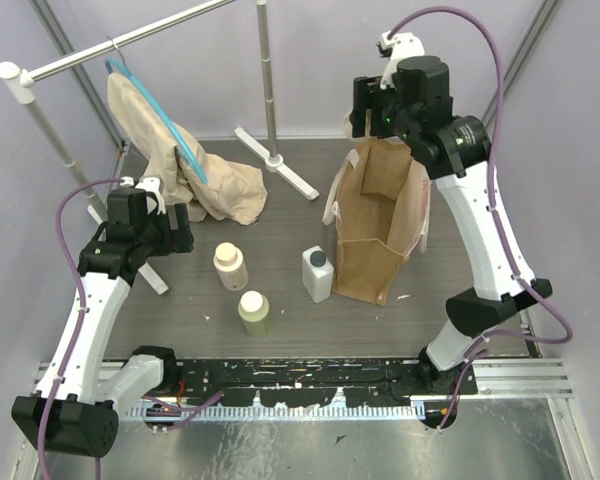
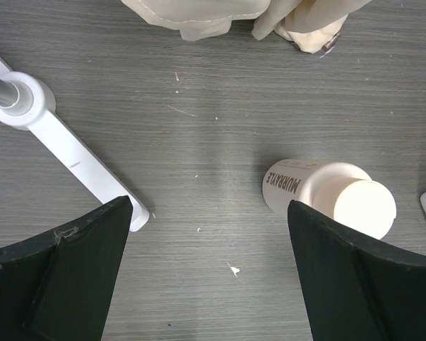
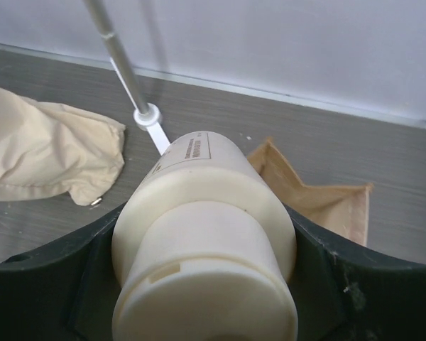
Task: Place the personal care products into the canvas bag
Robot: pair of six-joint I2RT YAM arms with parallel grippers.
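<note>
A round cream bottle (image 3: 206, 241) fills the right wrist view, and my right gripper (image 3: 204, 298) is shut on it. That gripper (image 1: 372, 118) hangs high over the back rim of the tan canvas bag (image 1: 380, 225), whose open mouth (image 3: 319, 195) shows just beyond the bottle. Three more products stand on the table left of the bag: a cream bottle (image 1: 230, 265), a yellowish bottle (image 1: 254, 312) and a white rectangular bottle with a dark cap (image 1: 317, 273). My left gripper (image 1: 183, 237) is open, well above the table, and the cream bottle (image 2: 326, 195) stands just beyond its right finger (image 2: 369, 284).
A beige cloth (image 1: 195, 165) hangs from a blue hanger on a metal rack at the back left. One white rack foot (image 2: 71, 160) lies by my left gripper and another (image 1: 278, 160) lies left of the bag. Grey walls close in the sides.
</note>
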